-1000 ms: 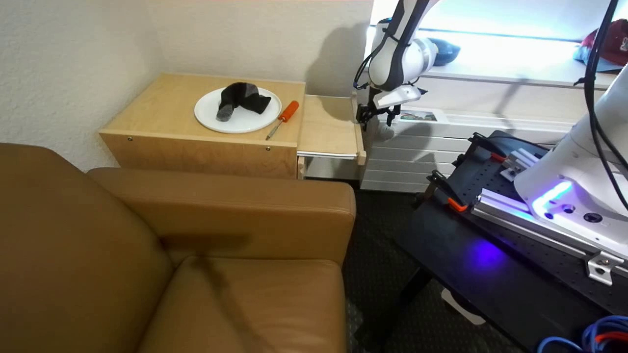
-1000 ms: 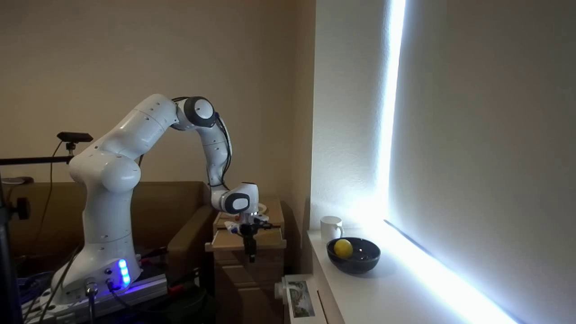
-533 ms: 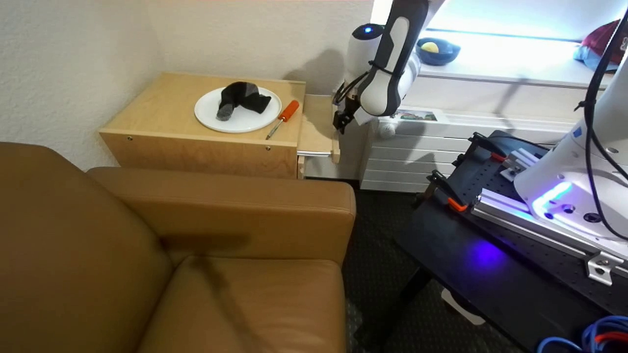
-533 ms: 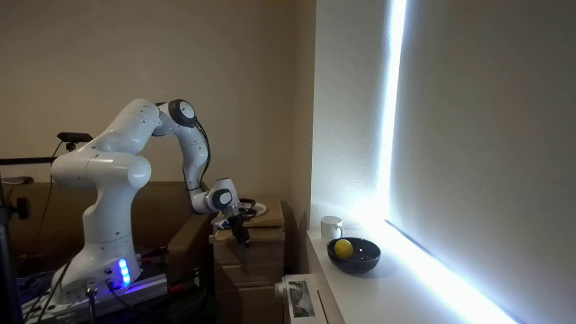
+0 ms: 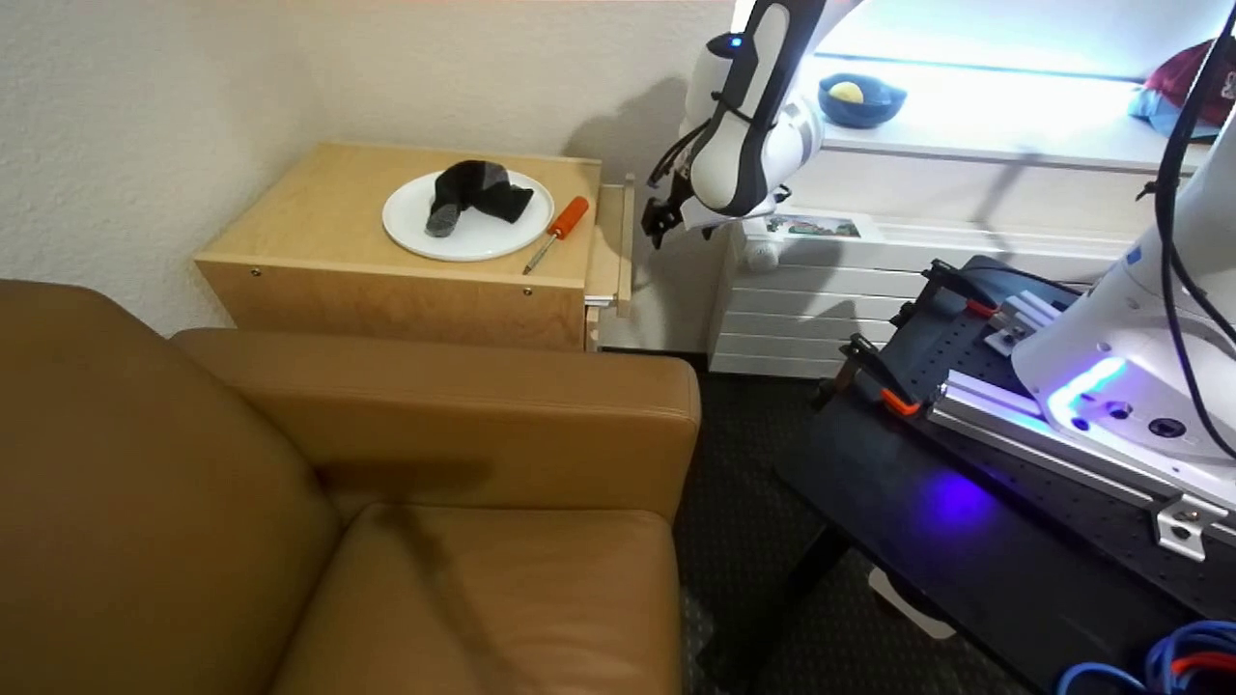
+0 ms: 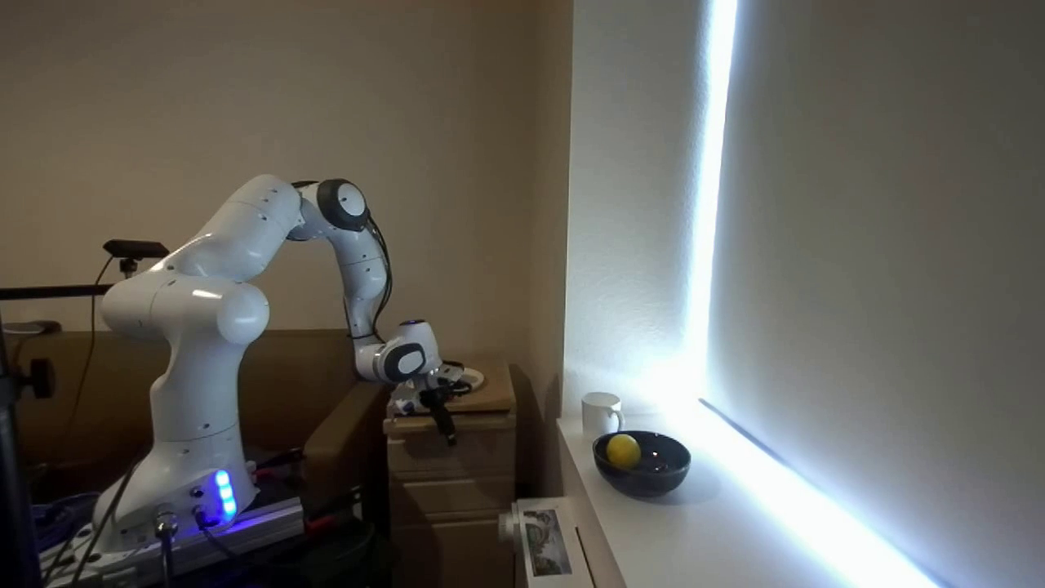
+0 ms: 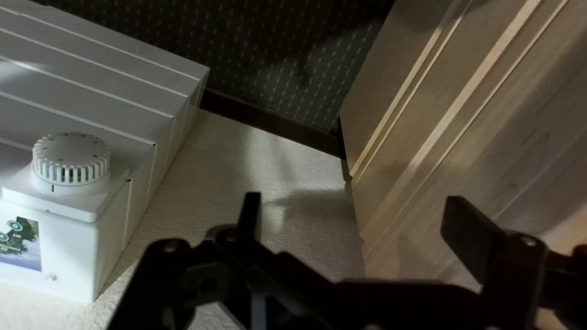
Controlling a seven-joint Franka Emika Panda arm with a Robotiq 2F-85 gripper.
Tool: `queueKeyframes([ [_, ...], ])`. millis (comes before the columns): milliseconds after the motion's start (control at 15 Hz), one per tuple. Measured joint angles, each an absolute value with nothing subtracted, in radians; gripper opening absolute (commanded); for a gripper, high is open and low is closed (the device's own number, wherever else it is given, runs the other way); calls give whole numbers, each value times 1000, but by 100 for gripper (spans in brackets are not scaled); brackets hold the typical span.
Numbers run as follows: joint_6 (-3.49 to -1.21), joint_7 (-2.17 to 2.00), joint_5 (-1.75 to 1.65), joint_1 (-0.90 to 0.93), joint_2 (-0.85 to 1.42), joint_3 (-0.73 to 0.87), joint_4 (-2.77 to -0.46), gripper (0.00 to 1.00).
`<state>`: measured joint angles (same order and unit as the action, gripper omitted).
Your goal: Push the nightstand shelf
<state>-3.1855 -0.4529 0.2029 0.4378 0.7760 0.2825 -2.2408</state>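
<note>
The nightstand (image 5: 328, 208), a light tan cabinet, stands against the wall behind the armchair. Its shelf (image 5: 608, 227) sticks out a short way at the right side, with the raised front edge (image 5: 627, 246) facing the arm. The shelf also shows in an exterior view (image 6: 482, 422), partly behind the gripper. My gripper (image 5: 680, 232) hangs just right of that front edge, with a small gap showing between them. In the wrist view my gripper (image 7: 357, 211) is open, its fingers wide apart with nothing between them. The tan wooden front (image 7: 412, 151) of the nightstand lies beyond the right finger.
A white plate (image 5: 396, 217) with a dark sock (image 5: 473, 193) and an orange screwdriver (image 5: 570, 217) lie on the nightstand top. The brown armchair (image 5: 435, 415) stands in front. A white radiator (image 5: 792, 299) and a sill with a bowl (image 6: 645, 482) and mug (image 6: 601, 412) stand alongside.
The shelf has slid left into the nightstand, from far out to a short strip. My gripper moved left with it, then backed slightly off its front edge.
</note>
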Motion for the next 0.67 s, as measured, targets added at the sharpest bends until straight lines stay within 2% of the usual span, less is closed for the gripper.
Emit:
queueKeyframes([
  [467, -3175, -220, 358, -90, 606, -161, -2315, 100],
  [667, -3127, -170, 360, -291, 595, -294, -2330, 100],
])
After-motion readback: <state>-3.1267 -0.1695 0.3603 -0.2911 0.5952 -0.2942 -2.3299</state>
